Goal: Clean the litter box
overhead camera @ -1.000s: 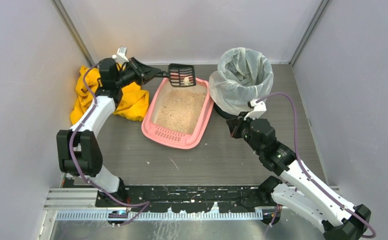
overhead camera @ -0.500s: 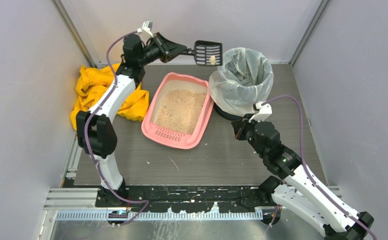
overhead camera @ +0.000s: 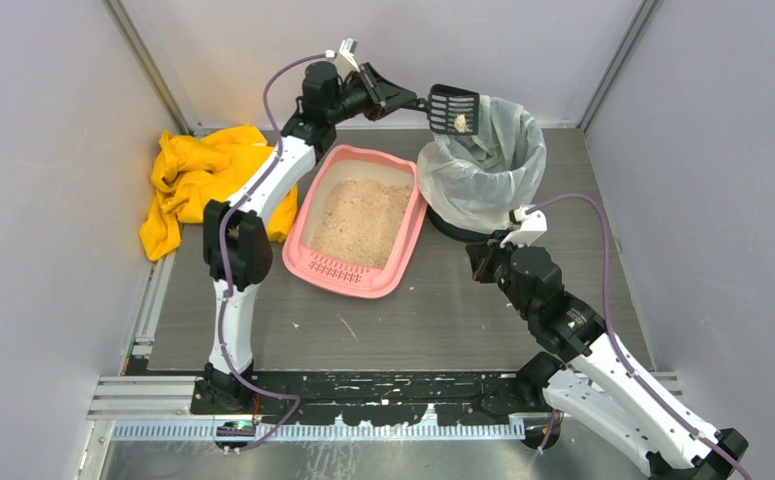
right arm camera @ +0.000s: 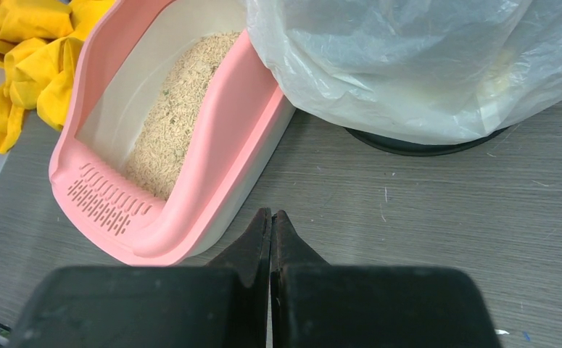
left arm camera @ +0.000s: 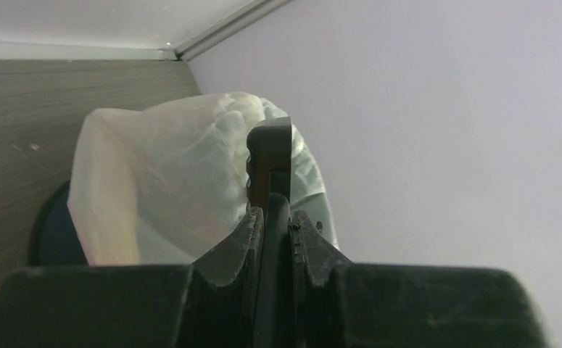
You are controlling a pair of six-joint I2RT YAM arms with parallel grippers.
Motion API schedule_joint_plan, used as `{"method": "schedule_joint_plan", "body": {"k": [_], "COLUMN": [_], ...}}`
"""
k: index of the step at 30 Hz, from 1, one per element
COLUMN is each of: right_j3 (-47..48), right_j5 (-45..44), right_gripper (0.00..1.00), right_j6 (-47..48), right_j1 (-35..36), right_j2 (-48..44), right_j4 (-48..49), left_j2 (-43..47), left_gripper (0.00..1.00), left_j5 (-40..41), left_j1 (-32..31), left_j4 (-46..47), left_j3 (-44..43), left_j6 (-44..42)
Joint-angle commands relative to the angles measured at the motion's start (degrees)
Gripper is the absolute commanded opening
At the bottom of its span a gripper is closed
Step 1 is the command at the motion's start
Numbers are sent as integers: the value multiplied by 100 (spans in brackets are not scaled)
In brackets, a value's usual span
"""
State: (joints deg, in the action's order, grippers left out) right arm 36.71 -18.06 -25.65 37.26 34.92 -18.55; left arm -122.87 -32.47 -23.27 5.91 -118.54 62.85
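While left tool point(overhead camera: 413, 101) pinches black scoop point(overhead camera: 453, 108) carrying a clump point(overhead camera: 458, 122) over lined bin point(overhead camera: 498, 170), right tool point(right arm camera: 270, 220) hangs pressed together; pink litter box point(overhead camera: 353, 275) sits on tabletop point(overhead camera: 413, 325) just beside bin.

Smooth pink plastic litter box point(overhead camera: 348, 273)

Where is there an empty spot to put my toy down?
The biggest bare patch of table lies between the slotted end of the litter box and the arm bases. A narrower strip runs between the bin and the right wall. The back is crowded: yellow cloth, litter box and bin side by side, scoop above the bin.
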Motion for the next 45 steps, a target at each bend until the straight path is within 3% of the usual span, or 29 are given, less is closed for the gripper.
{"method": "schedule_joint_plan", "body": {"k": [1, 9, 19, 27, 39, 45], "right_j3": [-36, -73, -145, -198, -256, -278], "right_j5": [-136, -188, -189, -171, -234, -232], "right_gripper": [1, 1, 1, 1, 1, 1], "right_j6": [-53, -20, -10, -45, -54, -68], "right_j1": [-30, -25, -30, -32, -26, -25], "right_j2": [-101, 8, 166, 230, 261, 297], "right_j4": [135, 177, 321, 378, 370, 398], "left_j2": [-245, 231, 1094, 1293, 1270, 1484], "left_gripper": [0, 0, 0, 0, 0, 0], "left_j5": [186, 425, 301, 106, 138, 552], "left_j1": [-178, -696, -1236, -1413, -1440, -1417], "left_j4": [-266, -247, 333, 1075, 1233, 1551], "left_j3": [-829, -506, 667, 983, 957, 1142], "left_j6": [-908, -2765, -4886, -5217, -5468, -5176]}}
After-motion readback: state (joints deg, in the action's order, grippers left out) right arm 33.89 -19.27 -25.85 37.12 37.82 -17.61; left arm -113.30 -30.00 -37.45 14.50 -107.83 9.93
